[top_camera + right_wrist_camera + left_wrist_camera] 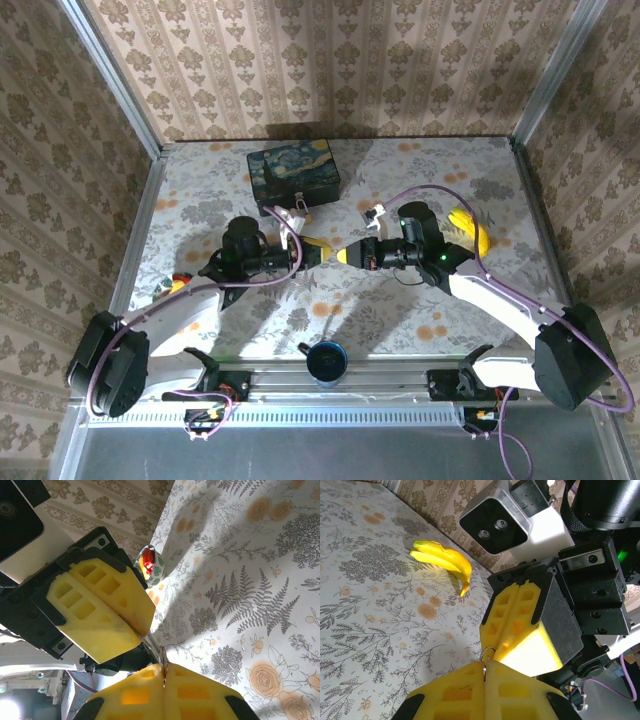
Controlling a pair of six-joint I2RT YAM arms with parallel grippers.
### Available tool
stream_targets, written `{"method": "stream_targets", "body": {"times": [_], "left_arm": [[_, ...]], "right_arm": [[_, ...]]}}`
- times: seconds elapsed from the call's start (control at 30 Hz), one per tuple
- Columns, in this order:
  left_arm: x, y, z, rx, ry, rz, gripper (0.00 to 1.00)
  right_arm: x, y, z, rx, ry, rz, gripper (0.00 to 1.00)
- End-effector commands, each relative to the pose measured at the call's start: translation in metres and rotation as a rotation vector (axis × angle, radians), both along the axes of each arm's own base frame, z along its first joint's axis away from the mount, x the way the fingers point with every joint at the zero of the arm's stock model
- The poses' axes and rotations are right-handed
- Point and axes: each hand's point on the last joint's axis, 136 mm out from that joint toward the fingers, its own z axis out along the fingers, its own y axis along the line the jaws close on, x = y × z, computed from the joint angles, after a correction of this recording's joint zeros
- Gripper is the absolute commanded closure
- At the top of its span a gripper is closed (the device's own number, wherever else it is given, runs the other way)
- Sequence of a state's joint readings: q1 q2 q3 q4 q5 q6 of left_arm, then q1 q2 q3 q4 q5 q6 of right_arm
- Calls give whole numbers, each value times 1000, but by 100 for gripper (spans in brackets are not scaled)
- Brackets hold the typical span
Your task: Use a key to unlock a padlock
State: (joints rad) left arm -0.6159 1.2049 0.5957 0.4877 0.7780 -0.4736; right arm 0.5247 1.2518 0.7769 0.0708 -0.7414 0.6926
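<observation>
The left hand [484,670] and right hand [163,674], ribbed yellow, clench a thin silver ring [487,653], possibly the key's; left wrist view adds smooth bananas [442,560].

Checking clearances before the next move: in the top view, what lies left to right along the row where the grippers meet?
small bowl → left gripper → right gripper → bunch of bananas

A table [400,320] covered in a pale floral cloth. A dark blue painted box [293,175] sits at the far middle. A yellow banana [470,232] lies on the right. A dark blue cup [326,362] stands at the near edge, and a small bowl [176,285] sits on the left
</observation>
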Motion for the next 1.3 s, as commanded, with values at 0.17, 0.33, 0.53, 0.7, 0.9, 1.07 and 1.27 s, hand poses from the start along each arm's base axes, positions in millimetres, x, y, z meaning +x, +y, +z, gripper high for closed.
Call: {"method": "stream_targets", "body": {"times": [0.17, 0.33, 0.53, 0.7, 0.9, 1.07, 1.27], "left_arm": [[3, 11, 8, 50, -14, 73, 100], [4, 13, 5, 70, 11, 95, 100], [5, 16, 1, 97, 60, 120, 100], [12, 23, -6, 140, 112, 184, 100], [17, 32, -14, 157, 191, 232, 100], [21, 37, -17, 148, 234, 261, 100], [26, 43, -16, 133, 279, 305, 100]], "right_arm": [[-1, 4, 7, 21, -17, 6, 93], [0, 3, 8, 19, -23, -4, 86], [2, 1, 9, 8, -30, -19, 75], [4, -1, 9, -8, -41, -37, 66], [6, -6, 12, -37, -61, -64, 56], [8, -11, 16, -52, -95, -93, 51], [11, -20, 6, -191, -169, -164, 51]]}}
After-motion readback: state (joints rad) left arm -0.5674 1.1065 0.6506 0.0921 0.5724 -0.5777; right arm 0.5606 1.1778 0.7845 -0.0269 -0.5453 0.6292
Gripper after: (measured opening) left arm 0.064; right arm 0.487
